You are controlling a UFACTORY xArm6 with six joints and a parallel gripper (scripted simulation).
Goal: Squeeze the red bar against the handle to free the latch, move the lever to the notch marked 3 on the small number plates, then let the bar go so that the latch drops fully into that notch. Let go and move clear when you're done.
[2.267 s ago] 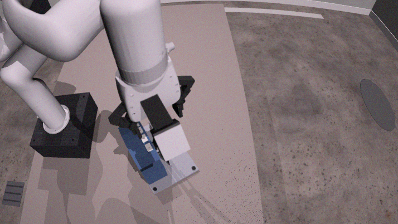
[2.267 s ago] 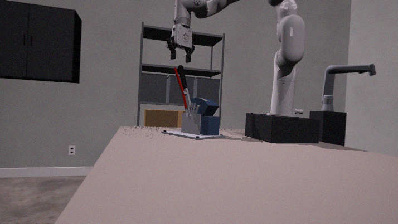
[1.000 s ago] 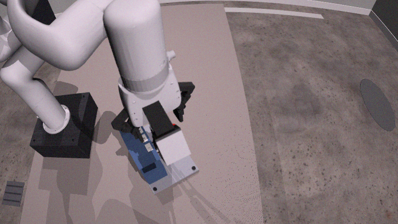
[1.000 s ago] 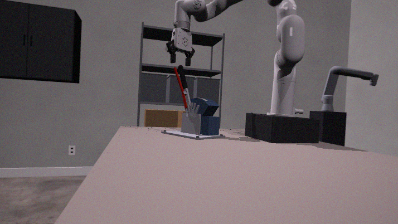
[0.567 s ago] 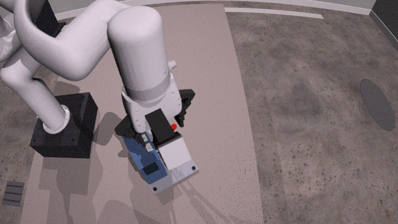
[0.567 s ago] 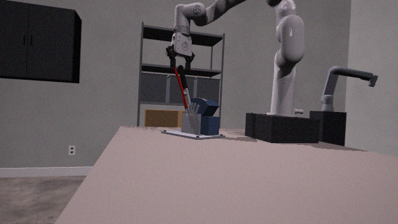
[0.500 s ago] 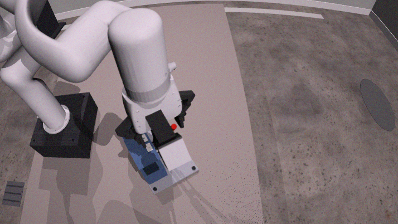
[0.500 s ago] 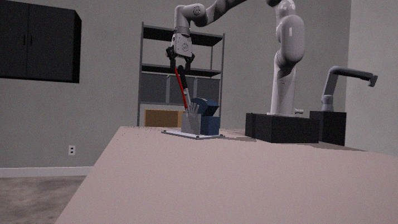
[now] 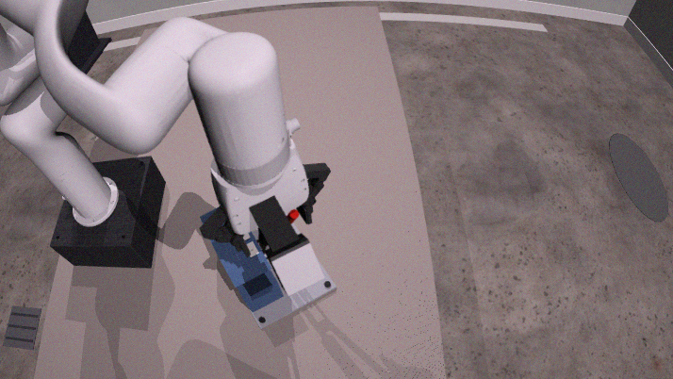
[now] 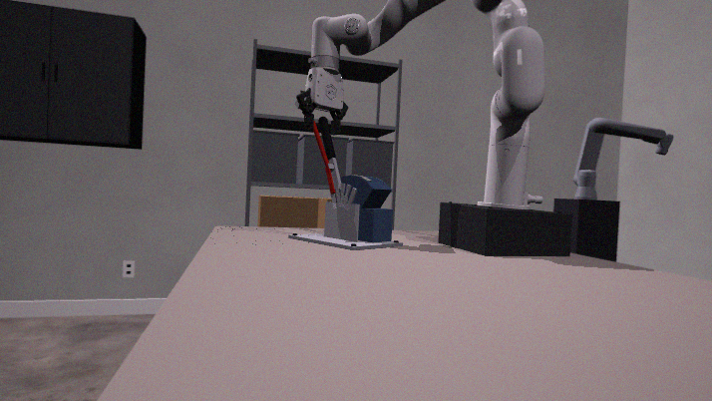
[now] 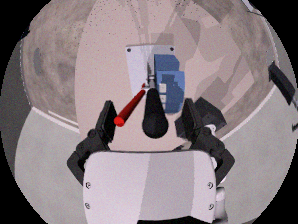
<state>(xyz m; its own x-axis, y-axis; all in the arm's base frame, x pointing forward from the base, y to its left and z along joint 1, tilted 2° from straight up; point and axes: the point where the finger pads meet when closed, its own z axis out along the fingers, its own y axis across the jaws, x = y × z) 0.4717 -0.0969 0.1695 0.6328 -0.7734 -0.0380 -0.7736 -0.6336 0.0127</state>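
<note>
The lever stands tilted on its stand, with a black handle (image 10: 327, 142) (image 11: 154, 121) and a thin red bar (image 10: 323, 159) (image 11: 131, 111) (image 9: 293, 215) running beside it. The red bar stands apart from the handle at the top. My gripper (image 10: 323, 121) (image 11: 148, 107) is open, and its fingers straddle the tops of the handle and the red bar without closing on them. The lever's foot sits in a grey notched block (image 10: 341, 221) beside a blue housing (image 10: 373, 199) (image 9: 256, 283) (image 11: 169, 83) on a base plate (image 10: 319, 240) (image 9: 306, 302). The number plates are too small to read.
The arm's black pedestal (image 9: 118, 226) (image 10: 499, 229) stands on the table close beside the stand. A second black block with a grey bent pipe (image 10: 613, 131) stands at the far right. A metal shelf (image 10: 250, 150) stands behind the table.
</note>
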